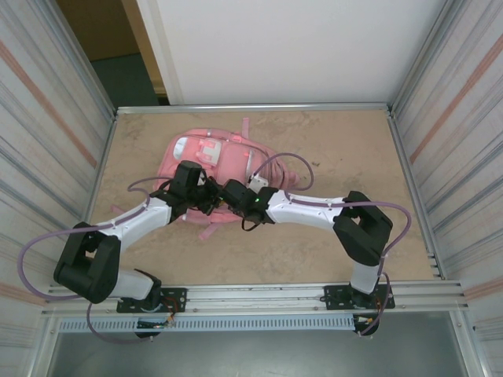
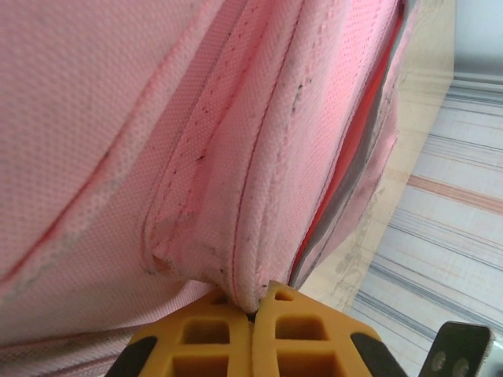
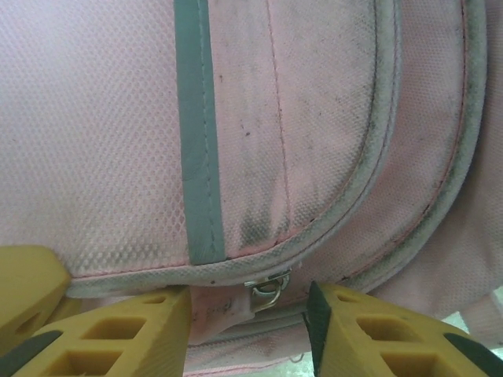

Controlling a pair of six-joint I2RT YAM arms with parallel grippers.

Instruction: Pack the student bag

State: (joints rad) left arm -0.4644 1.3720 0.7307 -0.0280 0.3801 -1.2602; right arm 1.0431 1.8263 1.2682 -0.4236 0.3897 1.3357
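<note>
The backpack (image 1: 216, 161) is lying flat on the tan table (image 1: 354, 157), a bit left of centre and in the far half. Its lighter front pocket (image 1: 206, 149) is at the far-left end. Both arms reach in over its near edge, and the two claws end up just beside each other there, pretty much nose to nose.

The left gripper (image 1: 209, 197) comes in from the near left. On its wrist cam the yellow fingers (image 2: 306, 330) are squeezed right together, with a thick folded seam (image 2: 236, 236) of the pink fabric up against the tips. So that one is only pressed against the bag. Just right of the fold there's a narrow gap (image 2: 346, 173) with grey edging and deeper pink inside. Past the bag you can see a strip of table and the striped wall (image 2: 448, 220).

The right gripper (image 1: 234, 192) comes in from the near right. Its fingers (image 3: 377, 330) are partway apart, not wide and not closed. A small metal zipper pull (image 3: 268, 289) sits in the gap between them, with a little pink tab (image 3: 212, 308) next to it. One finger looks like it's touching the tab, while the other is just beside the ring, so nothing is clamped.

Above that is a pink mesh panel with a grey stripe (image 3: 196, 133) running down it, curved grey piping and some dark scuffs.
</note>
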